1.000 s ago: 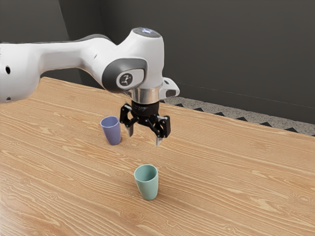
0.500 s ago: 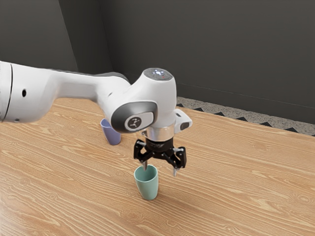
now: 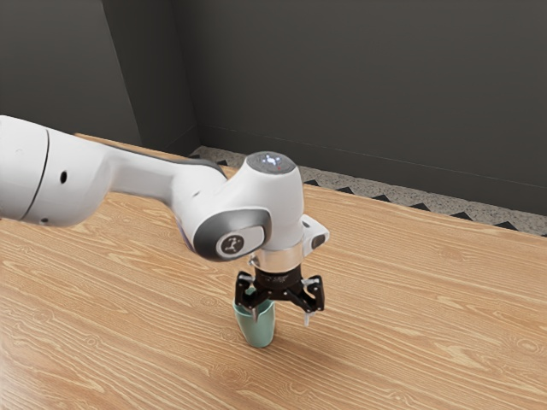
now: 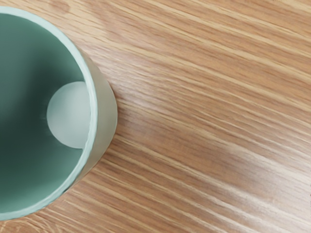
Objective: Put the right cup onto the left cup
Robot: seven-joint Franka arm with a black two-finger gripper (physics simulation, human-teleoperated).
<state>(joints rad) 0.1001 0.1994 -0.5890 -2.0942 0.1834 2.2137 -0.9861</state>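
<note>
One green cup (image 3: pixel 259 331) stands upright on the wooden table (image 3: pixel 402 359), its mouth facing up, and it serves as the landmark for everything else. The stretch of tabletop nearest the exterior view's camera lies in front of the green cup, its grain running in long pale streaks. In the wrist view the hollow inside of the green cup can be seen, dark green along the wall, with a lighter round floor at the bottom and a pale rim around the opening.

At the green cup's mouth is the black gripper (image 3: pixel 280 317), pointing down. Its two fingers are spread well apart, with nothing pinched between them. One finger overlaps the green cup's upper part; whether it touches the cup cannot be told. The other is off the green cup, toward the exterior view's right.

Above the green cup rises the white and grey arm (image 3: pixel 256 192), which comes in from the exterior view's left. Beyond the green cup, on that same side, a sliver of the violet-blue cup (image 3: pixel 185 237) peeks past the arm, mostly hidden. Farther behind the green cup, past the table's far edge, run a speckled floor strip (image 3: pixel 449 205) with dark triangles and then the dark wall (image 3: pixel 367 77).
</note>
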